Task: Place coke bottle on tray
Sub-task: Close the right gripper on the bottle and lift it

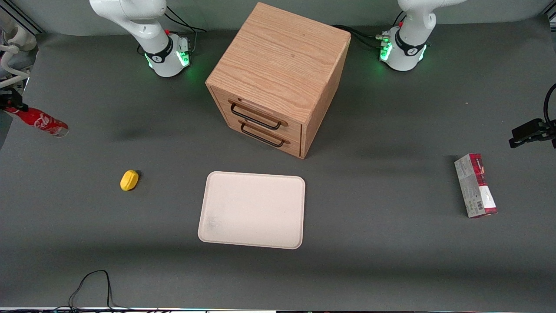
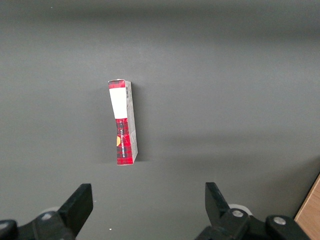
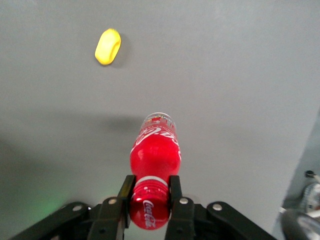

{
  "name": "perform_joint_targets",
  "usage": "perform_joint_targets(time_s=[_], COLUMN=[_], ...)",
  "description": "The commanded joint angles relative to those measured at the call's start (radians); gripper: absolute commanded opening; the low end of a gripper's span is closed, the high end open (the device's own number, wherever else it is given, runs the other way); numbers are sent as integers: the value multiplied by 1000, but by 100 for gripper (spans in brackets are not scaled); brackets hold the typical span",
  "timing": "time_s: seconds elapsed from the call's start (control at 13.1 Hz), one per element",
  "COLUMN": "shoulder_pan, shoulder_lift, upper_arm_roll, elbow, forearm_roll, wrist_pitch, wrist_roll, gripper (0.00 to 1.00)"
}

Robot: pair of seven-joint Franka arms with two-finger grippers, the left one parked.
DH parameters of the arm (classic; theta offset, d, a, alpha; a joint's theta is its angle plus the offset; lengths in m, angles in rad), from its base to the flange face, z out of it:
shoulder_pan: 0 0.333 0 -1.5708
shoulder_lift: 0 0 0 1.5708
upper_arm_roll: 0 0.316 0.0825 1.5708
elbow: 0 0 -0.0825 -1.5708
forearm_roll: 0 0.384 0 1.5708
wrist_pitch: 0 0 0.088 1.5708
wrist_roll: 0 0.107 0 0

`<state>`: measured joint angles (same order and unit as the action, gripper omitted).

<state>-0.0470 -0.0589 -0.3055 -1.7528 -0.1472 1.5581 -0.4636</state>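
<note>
The gripper [image 3: 150,200] is clamped on the cap end of the bottle [image 3: 154,170], one finger [image 3: 125,192] on each side of the neck. The bottle's silvery base points away from the gripper toward the table [image 1: 391,261].

In the front view the gripper [image 1: 9,103] sits at the working arm's end of the table, partly cut off by the picture's edge. The bottle [image 1: 38,121] lies nearly level in its grip, base tilted slightly down. It appears to be held clear of the table, though the gap cannot be confirmed from this angle.

The tray [image 1: 253,210] lies flat near the middle of the table, closer to the edge nearest the front camera, with nothing on it. Bottle and tray are well apart.

A yellow object rests on the table between the bottle and the tray, closer to the front camera than the bottle and apart from both. In the right wrist view the yellow object lies on the table past the bottle's base, not touching it.

A wooden cabinet [image 1: 278,74] with two drawers stands farther from the front camera than the tray, its drawer fronts angled toward the tray.

A carton [image 1: 475,185] lies on the table toward the parked arm's end, well apart from the tray.
</note>
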Motion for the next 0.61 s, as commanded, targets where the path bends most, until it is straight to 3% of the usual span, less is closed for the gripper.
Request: perform_joint_targets(time_s=[0.0, 0.15, 0.3, 0.53], shoulder_pan=[-1, 1, -1, -1], shoulder_lift=[227, 322, 349, 439], upper_arm_roll=[38, 40, 49, 133], elbow=[362, 523, 570, 660], forearm_roll=[49, 107, 144, 141], wrist_pitch=[-189, -265, -273, -274], wrist_roll=[17, 75, 133, 233], gripper=[3, 3, 3, 3])
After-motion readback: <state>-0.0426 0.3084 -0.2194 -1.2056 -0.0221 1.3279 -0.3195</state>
